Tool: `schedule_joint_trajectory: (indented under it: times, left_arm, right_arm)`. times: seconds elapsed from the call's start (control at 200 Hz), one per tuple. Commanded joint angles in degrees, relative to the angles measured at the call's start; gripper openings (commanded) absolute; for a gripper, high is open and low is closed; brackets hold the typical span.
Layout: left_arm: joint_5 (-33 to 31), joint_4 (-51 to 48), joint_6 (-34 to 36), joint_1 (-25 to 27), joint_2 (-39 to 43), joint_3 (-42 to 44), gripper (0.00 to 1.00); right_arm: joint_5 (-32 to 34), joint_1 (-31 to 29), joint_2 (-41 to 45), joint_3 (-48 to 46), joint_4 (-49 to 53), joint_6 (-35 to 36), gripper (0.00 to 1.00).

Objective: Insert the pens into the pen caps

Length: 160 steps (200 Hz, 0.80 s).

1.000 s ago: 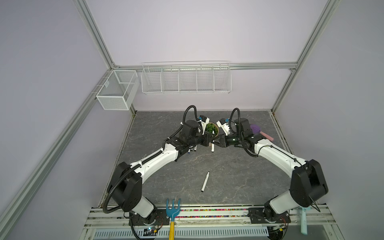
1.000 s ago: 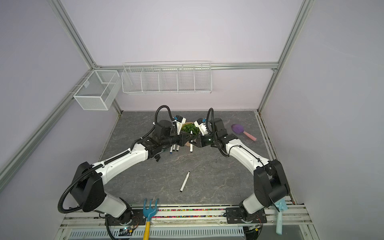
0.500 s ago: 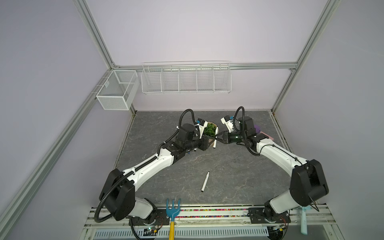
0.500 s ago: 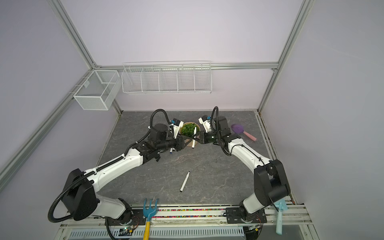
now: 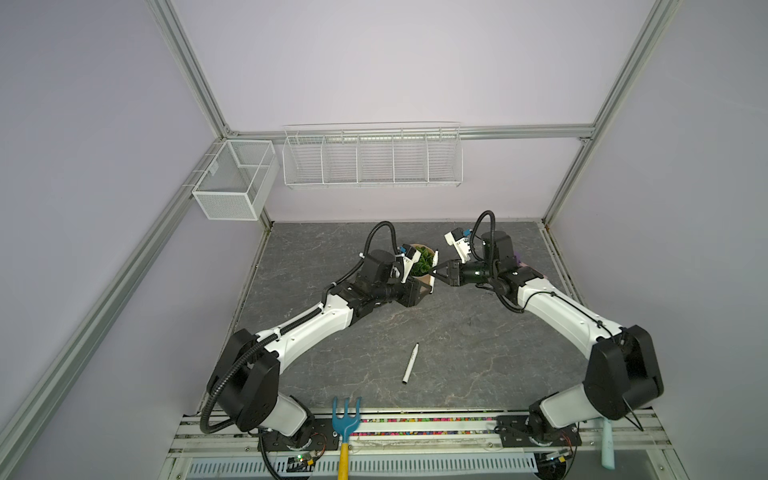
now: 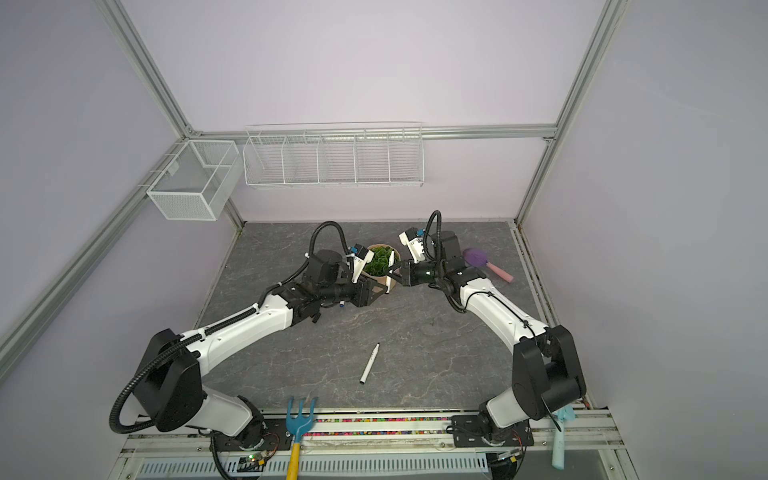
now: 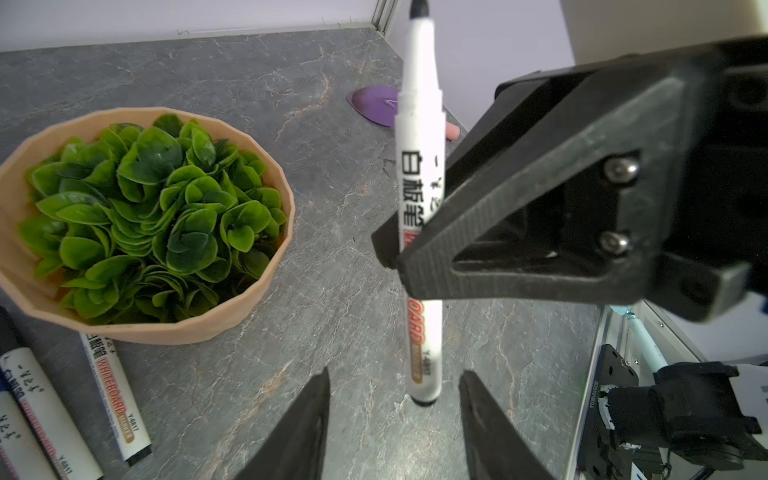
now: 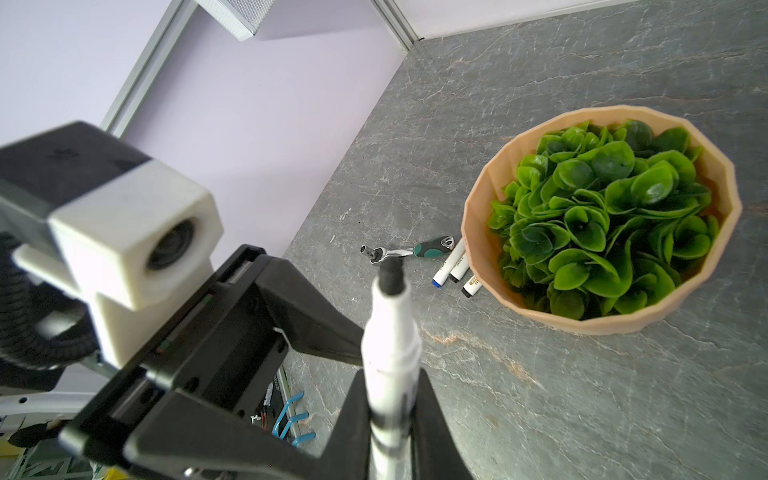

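Underneath, grey veined tabletop (image 5: 478, 332) with loose pen (image 5: 410, 362), lilac walls (image 5: 374, 62), wire rack (image 5: 372, 160).

the pen (image 7: 419, 137) has a smooth, glossy white plastic barrel. the right fingers (image 7: 540, 187) are matt black plastic, finely ridged, with shiny metal screws (image 7: 620, 168). the table (image 7: 340, 291) looks like matt grey veined stone. the pot (image 8: 478, 232) is matt tan; its leaves (image 8: 602, 216) are glossy green.

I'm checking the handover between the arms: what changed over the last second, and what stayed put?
The left gripper opened and let go of the pen. Its jaws now stand apart on either side of the pen's end. The right gripper stays shut on that pen, holding it alone. The loose pen on the table and the pot have not moved.
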State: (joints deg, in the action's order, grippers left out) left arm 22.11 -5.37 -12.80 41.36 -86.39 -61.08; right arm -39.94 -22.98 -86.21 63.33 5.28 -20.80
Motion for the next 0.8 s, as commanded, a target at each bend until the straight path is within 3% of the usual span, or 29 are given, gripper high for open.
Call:
schedule_joint_trajectory:
  times: [0.0,0.285,0.565,0.67,0.795]
  left_arm:
    - [2.1,2.3,0.8,0.1,-1.0,-3.0,0.5]
    - [3.4,4.5,-0.5,0.2,-3.7,-3.9,0.47]
    - [4.3,6.3,-1.4,0.2,-5.2,-4.7,0.32]
    - [5.1,7.8,-2.1,0.2,-5.2,-4.6,0.22]
    - [5.8,8.8,-2.7,0.2,-5.4,-4.4,0.03]
  right_arm:
    - [-1.4,-0.3,2.0,0.3,1.2,1.6,0.09]
    - [-1.7,-0.8,2.2,0.1,0.3,0.9,0.09]
    - [-1.7,-0.9,2.8,-0.2,-0.9,-0.2,0.09]
    - [-1.6,-0.9,2.8,-0.6,-0.8,-0.1,0.09]
    - [-1.5,-0.9,2.8,-0.7,-0.7,0.1,0.1]
